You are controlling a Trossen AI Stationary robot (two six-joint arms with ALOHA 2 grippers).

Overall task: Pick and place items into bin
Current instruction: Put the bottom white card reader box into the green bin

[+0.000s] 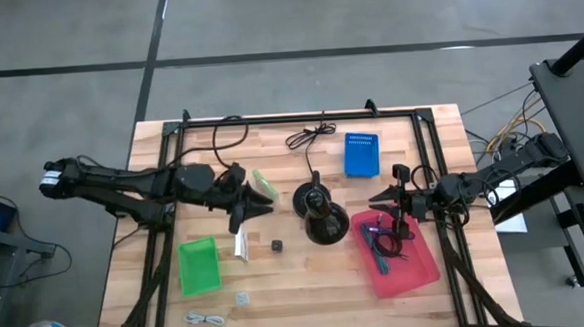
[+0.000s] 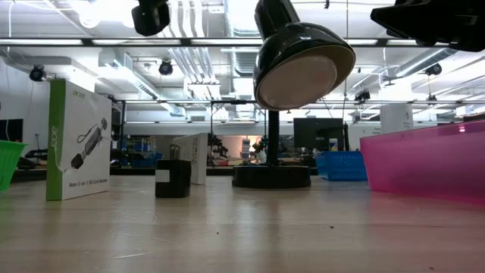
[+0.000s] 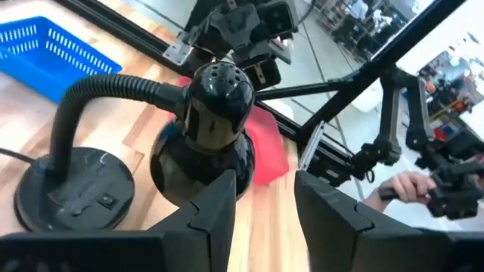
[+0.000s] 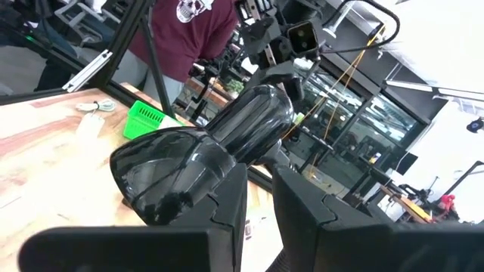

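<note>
Pens (image 1: 375, 241): lying inside the pink bin (image 1: 418, 269), long axes running along its length.
Cube (image 1: 276, 245): sitting on open counter (image 1: 309, 293), between white packet (image 1: 241, 246) and lamp (image 1: 320, 220).
Left fingers (image 3: 215, 219): I am holding them apart, empty, near the lamp.
Right fingers (image 4: 227, 211): I am keeping a narrow gap, empty, over the bin's edge.

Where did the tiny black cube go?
In the high view, the tiny black cube sits mid-table, between the white packet and the black lamp.
</note>
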